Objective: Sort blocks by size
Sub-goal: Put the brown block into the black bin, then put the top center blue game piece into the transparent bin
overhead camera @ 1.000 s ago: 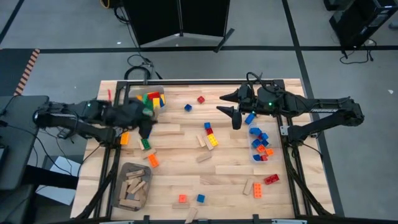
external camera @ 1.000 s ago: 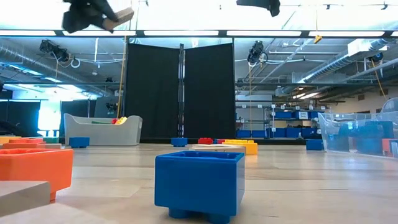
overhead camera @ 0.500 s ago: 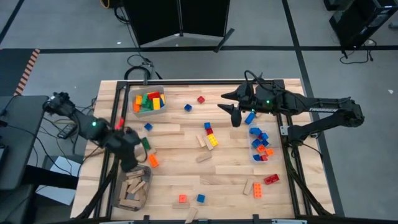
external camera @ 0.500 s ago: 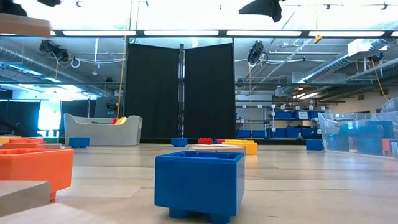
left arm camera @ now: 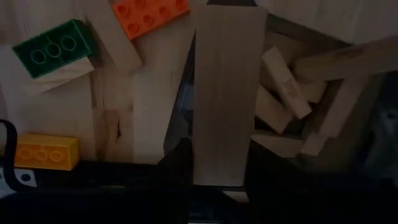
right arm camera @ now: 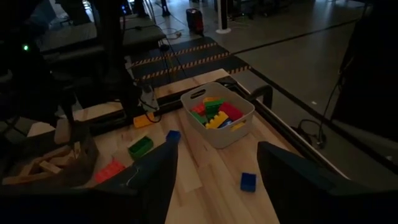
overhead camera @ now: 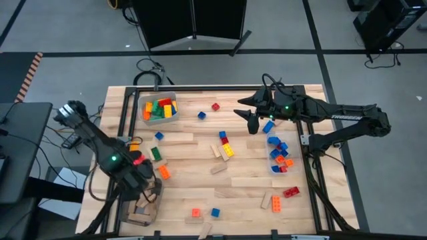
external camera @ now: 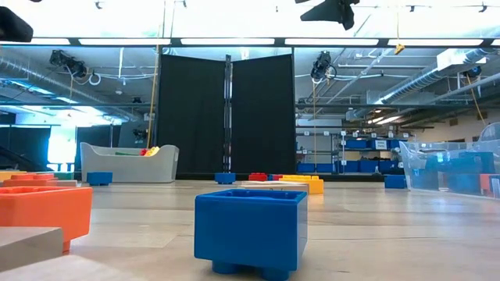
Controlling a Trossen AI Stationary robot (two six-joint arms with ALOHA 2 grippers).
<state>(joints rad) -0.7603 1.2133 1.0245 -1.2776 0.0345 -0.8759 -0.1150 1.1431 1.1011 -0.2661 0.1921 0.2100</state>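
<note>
My left gripper (overhead camera: 139, 181) hangs over the near left of the table, shut on a long tan wooden piece (left arm camera: 227, 93). Below it is a grey bin (overhead camera: 133, 215) holding several wooden pieces (left arm camera: 286, 87). My right gripper (overhead camera: 252, 124) stands open high over the far right of the table, with nothing between its fingers (right arm camera: 155, 180). Loose blocks lie flat on the table: a green brick (left arm camera: 53, 48), an orange brick (left arm camera: 149, 11), a yellow brick (left arm camera: 46, 151), and red and blue bricks (overhead camera: 224, 139) near the middle. My left gripper pinches the wooden piece between its two fingers by the two long narrow sides, near one end (left arm camera: 217, 171). The fingers come from above, pointing down. The piece is lifted clear, over the edge of the grey bin.
A white basket (overhead camera: 159, 109) of coloured bricks stands at the far left, and a clear bin (overhead camera: 279, 155) of blue and orange bricks at the right. Wooden pieces (overhead camera: 175, 139) and bricks (overhead camera: 271, 202) are scattered over the middle and the near side.
My left gripper has swung from beside the white basket toward the table's near edge and down, to above the grey bin. It has turned to point straight down. The wooden piece has travelled with it, clear of the table.
</note>
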